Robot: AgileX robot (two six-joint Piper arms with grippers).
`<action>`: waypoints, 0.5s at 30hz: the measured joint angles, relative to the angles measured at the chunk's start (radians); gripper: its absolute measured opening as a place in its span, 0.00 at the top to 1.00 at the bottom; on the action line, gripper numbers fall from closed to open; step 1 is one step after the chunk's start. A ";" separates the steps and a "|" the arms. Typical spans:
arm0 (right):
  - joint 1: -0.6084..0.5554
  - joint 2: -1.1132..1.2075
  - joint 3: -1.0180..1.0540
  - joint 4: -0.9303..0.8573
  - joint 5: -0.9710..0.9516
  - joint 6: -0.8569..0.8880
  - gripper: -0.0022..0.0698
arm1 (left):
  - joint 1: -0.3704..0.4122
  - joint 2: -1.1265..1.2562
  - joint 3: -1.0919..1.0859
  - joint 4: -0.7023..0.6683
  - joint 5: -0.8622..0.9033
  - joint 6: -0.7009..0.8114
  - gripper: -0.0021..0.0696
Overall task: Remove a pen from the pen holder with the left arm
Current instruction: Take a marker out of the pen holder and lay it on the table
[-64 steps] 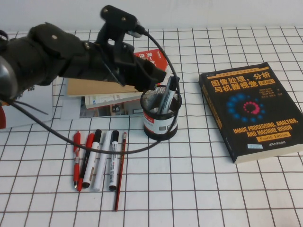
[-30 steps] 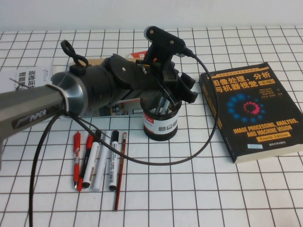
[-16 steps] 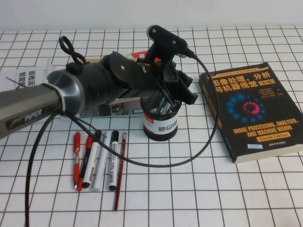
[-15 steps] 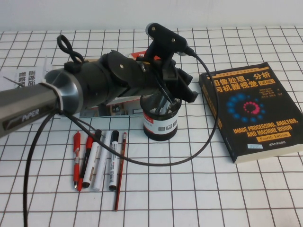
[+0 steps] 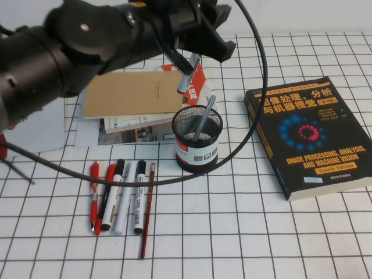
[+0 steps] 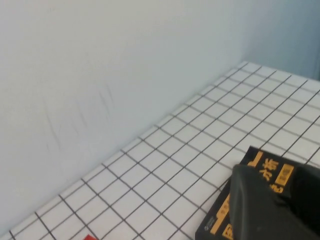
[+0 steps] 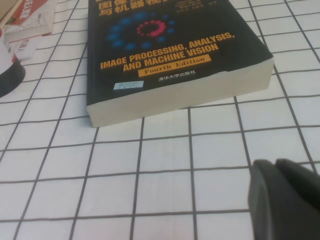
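**Left end effector** [image 5: 193, 51]. Mine; raised high over the bench [image 5: 244, 232], closed narrow on the top end of a grey pen [image 5: 187, 74]. The pen hangs tip down, slightly tilted, clear of the holder's rim.

**Pen.** Judged light, stiff and smooth-barrelled, not fragile. It is likely to swivel or slip in a pinch this near its end. A hold nearer mid-barrel would swing less.

**Holder** [image 5: 197, 142]. Black mesh cup, upright, below me and a shade to my right. A second pen [image 5: 203, 116] leans in it. Judged light enough to tip if the hanging tip catches it.

**Cable** [image 5: 264, 64]. Loops from my arm down past the holder's right side and round its front. This is the likeliest snag, to my mind.

**Notebook** [image 5: 131, 96]. Brown, flat on a stack of papers, below me to the left. A red book [image 5: 197, 81] shows just behind the hanging pen.

**Loose pens** [image 5: 119, 195]. A row lying on the bench, farther below and left, near the holder but not touching it.

**Book** [image 5: 308, 133]. Black, thick and flat, below me to the right, apart from the holder.

**Right end effector** [image 7: 287, 200]. Low over the bench, well short of the book's near edge and well apart from me. I judge it parked.
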 joint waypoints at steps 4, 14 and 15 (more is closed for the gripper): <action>0.000 0.000 0.000 0.000 0.000 0.000 0.99 | 0.002 -0.092 0.000 0.013 0.081 -0.025 0.80; 0.000 0.000 0.000 0.000 0.000 0.000 0.99 | 0.021 -0.133 0.000 0.828 0.531 -0.792 0.80; 0.000 0.000 0.000 0.000 0.000 0.000 0.99 | 0.021 -0.131 0.000 0.922 0.595 -0.875 0.80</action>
